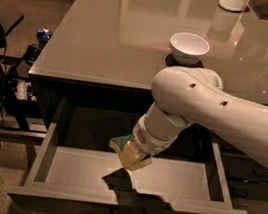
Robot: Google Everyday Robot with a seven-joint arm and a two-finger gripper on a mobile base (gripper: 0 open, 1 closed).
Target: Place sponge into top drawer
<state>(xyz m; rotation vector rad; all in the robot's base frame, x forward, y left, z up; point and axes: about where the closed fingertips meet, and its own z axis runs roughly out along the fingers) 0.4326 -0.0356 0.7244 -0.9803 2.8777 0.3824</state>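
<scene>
table (110, 34): glossy grey, is reflecting light across the upper frame.
arm (234, 115): smooth white, is reaching in from the right edge.
top drawer (78, 168): shallow, flat grey, is standing open across the lower frame.
bowl (189, 46): white, is sitting upper right on the table.
sponge (132, 158): green over pale yellow foam, is hanging tilted above the drawer floor.
gripper (129, 151): below my wrist at centre, is pinching the sponge.
</scene>
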